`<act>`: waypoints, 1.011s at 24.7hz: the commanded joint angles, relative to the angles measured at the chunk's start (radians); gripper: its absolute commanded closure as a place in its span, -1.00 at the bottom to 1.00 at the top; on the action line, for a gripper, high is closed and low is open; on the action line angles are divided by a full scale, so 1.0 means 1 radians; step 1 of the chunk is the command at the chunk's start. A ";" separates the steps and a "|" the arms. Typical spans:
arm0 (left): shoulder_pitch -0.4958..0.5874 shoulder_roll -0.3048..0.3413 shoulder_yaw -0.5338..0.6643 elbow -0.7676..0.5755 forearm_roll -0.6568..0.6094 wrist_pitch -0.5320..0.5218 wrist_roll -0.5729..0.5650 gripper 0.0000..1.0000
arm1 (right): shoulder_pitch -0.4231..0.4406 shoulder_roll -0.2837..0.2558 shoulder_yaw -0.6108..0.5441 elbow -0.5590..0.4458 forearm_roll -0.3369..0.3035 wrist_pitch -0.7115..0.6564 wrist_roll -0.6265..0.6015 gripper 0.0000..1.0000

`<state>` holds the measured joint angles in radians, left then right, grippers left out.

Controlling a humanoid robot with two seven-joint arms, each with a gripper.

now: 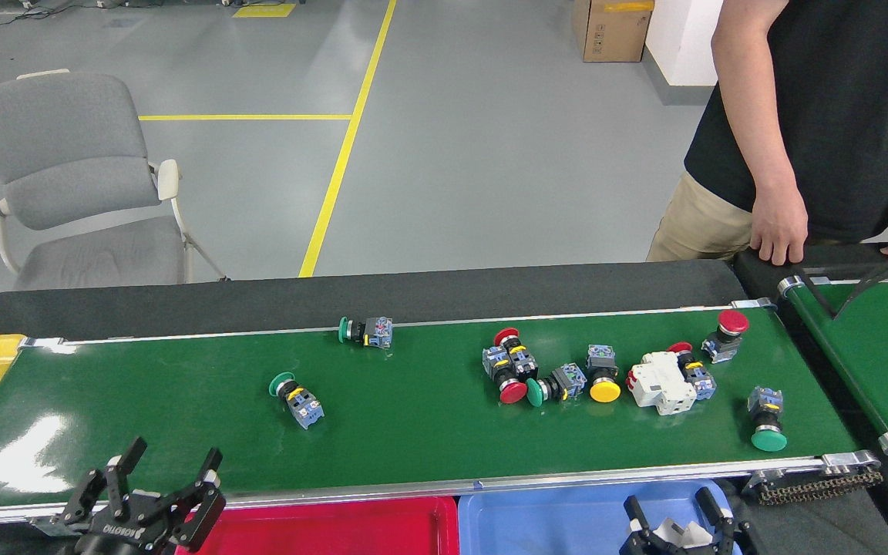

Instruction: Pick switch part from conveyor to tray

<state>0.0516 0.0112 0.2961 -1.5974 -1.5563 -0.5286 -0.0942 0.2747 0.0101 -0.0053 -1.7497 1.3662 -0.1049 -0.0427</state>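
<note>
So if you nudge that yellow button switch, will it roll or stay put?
The yellow button switch has a round mushroom cap, so it may roll in an arc. Its blocky rear should limit that. It looks rigid and small, probably light. Neighbouring switches crowd it, so a push likely shifts them.
</note>
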 commanded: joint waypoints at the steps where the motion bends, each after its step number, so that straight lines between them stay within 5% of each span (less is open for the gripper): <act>1: -0.036 0.009 -0.020 0.022 -0.005 0.009 -0.001 -0.98 | -0.034 0.004 0.004 0.006 0.007 0.027 0.020 -0.97; 13: -0.179 0.009 -0.032 0.198 -0.022 0.012 -0.025 -0.98 | -0.299 0.004 0.059 0.273 0.017 0.031 0.057 -0.97; 22: -0.277 0.038 -0.034 0.343 -0.025 0.075 -0.025 -0.98 | -0.512 0.014 0.169 0.513 0.017 0.160 0.055 -0.96; 24: -0.300 0.036 -0.034 0.376 -0.025 0.113 -0.024 -0.81 | -0.543 0.028 0.194 0.553 0.017 0.194 0.055 -0.76; 25: -0.308 0.038 -0.034 0.396 -0.024 0.139 -0.022 -0.56 | -0.552 0.022 0.215 0.559 0.017 0.208 0.055 -0.31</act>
<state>-0.2352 0.0400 0.2626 -1.2063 -1.5791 -0.4275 -0.1245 -0.2567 0.0314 0.1994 -1.1888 1.3842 0.0752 0.0150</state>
